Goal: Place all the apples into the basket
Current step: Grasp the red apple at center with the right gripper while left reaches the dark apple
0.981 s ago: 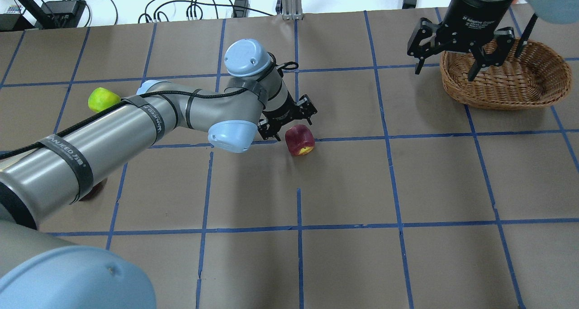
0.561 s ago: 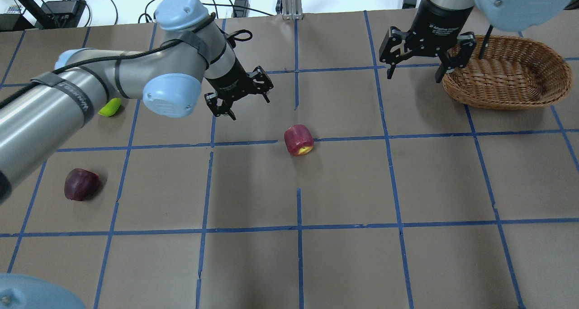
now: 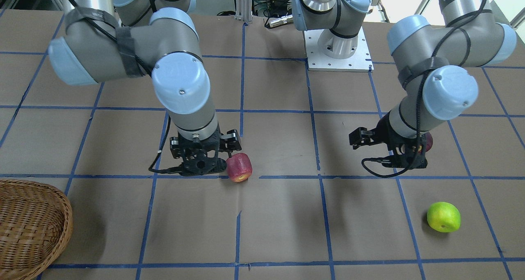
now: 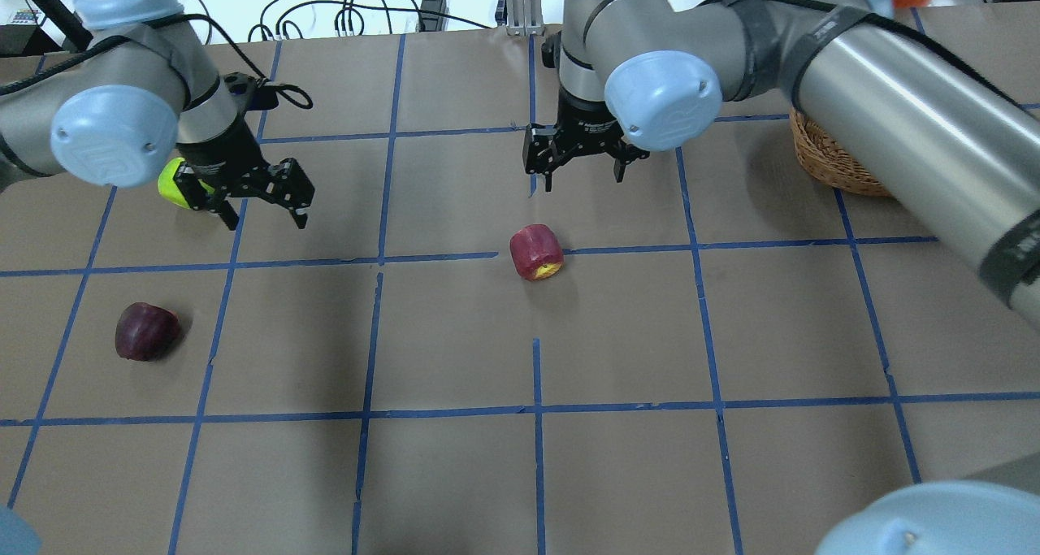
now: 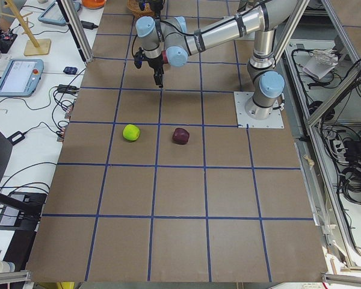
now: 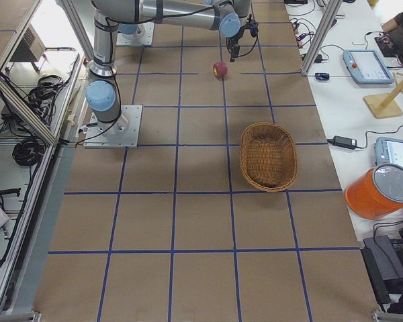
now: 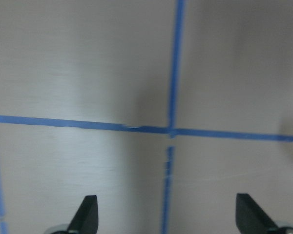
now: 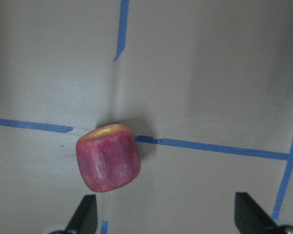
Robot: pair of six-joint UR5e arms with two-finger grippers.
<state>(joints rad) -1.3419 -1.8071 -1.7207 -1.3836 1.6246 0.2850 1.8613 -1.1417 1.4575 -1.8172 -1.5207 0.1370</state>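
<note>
Overhead exterior view: the first pick was in hand, with no apple yet in the basket (image 4: 822, 163) at the bench's (image 4: 650, 336) far right. The right claw (image 4: 581, 173) hung wide open and empty just beyond the red apple (image 4: 536, 252), which sat off-centre in its wrist view. Next call, as I judged it: centre, descend, close. The left claw (image 4: 264, 214) was likewise spread and empty, beside the green apple (image 3: 443, 217). The maroon apple (image 4: 146, 331) lay apart.
</note>
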